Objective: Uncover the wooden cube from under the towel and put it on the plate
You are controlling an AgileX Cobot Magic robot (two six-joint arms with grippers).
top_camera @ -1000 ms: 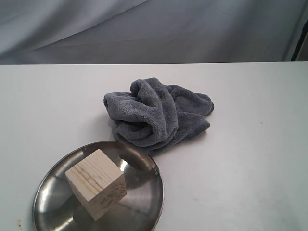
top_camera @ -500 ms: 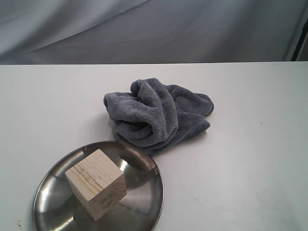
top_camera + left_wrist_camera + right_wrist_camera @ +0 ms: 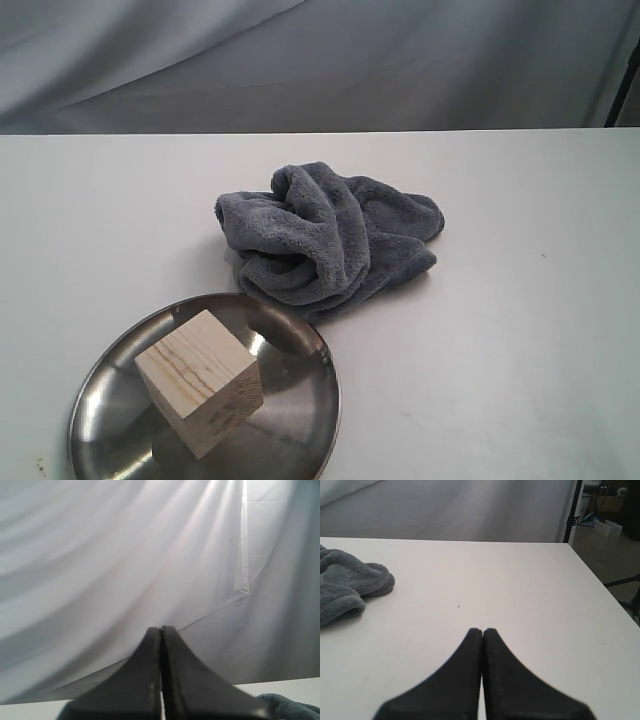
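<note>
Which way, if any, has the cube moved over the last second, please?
No, it has not moved. The cube sits at the same spot on the plate, just as far from the towel.

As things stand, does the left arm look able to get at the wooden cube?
Probably yes: the wooden cube sits bare on the plate, the towel bunched beyond it, nothing over it. The left gripper is shut and aimed at the backdrop, so it must open and turn down.

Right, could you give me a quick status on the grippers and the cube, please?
Left gripper shut, empty. Right gripper shut, empty. Cube on plate, towel bunched beside it. Nothing in the way.
</note>
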